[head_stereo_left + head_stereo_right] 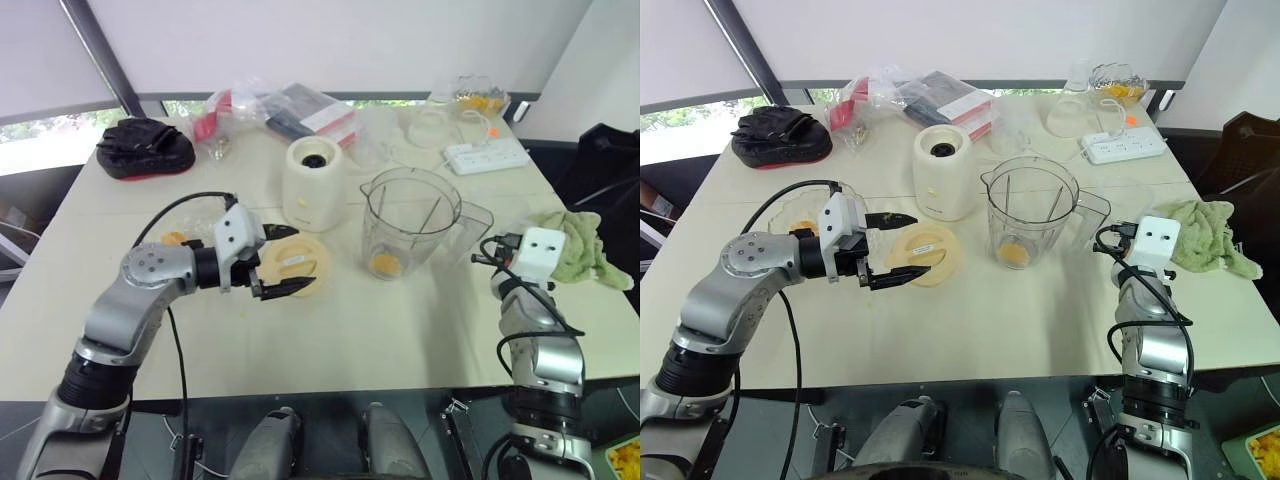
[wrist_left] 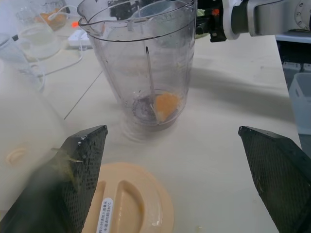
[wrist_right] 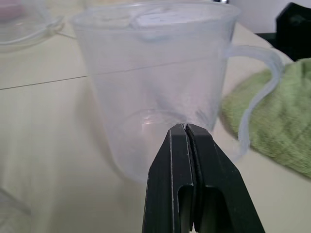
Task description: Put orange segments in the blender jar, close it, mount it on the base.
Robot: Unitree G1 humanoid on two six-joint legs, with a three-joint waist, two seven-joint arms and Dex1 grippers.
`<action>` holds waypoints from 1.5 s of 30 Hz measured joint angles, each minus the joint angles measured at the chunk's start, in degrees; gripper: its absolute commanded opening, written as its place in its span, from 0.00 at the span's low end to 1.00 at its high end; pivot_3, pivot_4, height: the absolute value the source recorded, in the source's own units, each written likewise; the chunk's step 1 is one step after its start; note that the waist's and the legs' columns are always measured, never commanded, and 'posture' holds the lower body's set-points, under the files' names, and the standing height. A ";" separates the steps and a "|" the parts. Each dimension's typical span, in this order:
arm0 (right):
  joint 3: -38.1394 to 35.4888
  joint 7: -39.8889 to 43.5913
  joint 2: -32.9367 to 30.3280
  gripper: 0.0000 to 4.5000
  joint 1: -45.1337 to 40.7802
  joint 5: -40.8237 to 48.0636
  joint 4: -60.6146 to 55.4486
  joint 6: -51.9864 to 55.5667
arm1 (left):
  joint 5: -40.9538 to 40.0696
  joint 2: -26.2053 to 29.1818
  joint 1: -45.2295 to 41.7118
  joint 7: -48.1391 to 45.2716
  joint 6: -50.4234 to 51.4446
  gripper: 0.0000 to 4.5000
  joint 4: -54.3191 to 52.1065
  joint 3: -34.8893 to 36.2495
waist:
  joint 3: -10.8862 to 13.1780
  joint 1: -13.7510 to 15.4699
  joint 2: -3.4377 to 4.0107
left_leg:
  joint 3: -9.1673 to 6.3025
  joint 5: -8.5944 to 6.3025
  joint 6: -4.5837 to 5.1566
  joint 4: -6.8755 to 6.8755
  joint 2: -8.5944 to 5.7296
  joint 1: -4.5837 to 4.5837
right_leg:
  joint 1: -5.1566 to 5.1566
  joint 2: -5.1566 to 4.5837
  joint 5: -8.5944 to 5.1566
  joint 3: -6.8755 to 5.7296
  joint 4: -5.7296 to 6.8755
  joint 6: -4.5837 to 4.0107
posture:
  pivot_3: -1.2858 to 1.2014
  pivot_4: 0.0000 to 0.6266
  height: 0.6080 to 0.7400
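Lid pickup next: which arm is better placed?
Left. Its open end effector hovers right at the cream lid, fingers apart on either side. The right end effector is shut, to the right of the blender jar, pointing at its wall.

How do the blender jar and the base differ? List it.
The blender jar is clear plastic; the base is opaque cream-white. The jar is taller and flares to an open rim; the base is a squat cylinder with a dark socket on top. The jar holds an orange segment; the base carries nothing. Both stand upright on the table.
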 measured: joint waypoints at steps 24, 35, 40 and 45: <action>-1.82 0.22 1.01 0.64 10.02 2.84 -18.57 12.96 | 1.07 -0.19 -0.31 -0.26 -1.12 1.00 1.31 -1.59 | 0.01 0.20 -0.01 | 0.00 -0.05 0.09 -0.02 0.01 0.01 | 0.01 0.00 0.00 0.01 -0.02 0.00 | 0.52 0.24 1.00; -2.04 -4.64 2.55 0.64 9.67 -1.23 -19.34 10.59 | 1.11 -0.19 -0.38 -0.54 -1.18 1.00 1.58 -1.99 | 0.01 0.17 -0.01 | 0.00 -0.03 0.04 -0.03 0.01 0.02 | 0.01 0.00 0.00 0.01 -0.03 0.00 | 0.52 0.24 1.00; -2.64 -5.22 2.41 0.64 6.10 -1.94 -15.11 8.29 | 1.14 -0.19 -0.42 -0.69 -1.20 1.00 1.58 -2.01 | 0.01 0.12 -0.01 | 0.00 -0.02 0.02 -0.03 0.01 0.03 | 0.01 0.00 0.00 0.01 -0.02 0.00 | 0.52 0.24 1.00; -2.58 -5.25 2.39 0.64 4.34 -2.67 -10.54 6.13 | 1.20 -0.17 -0.41 -0.66 -1.20 1.00 1.56 -2.00 | 0.01 0.14 -0.01 | 0.01 -0.02 0.02 -0.04 0.01 0.03 | 0.01 0.00 0.00 0.01 -0.03 0.00 | 0.52 0.24 1.00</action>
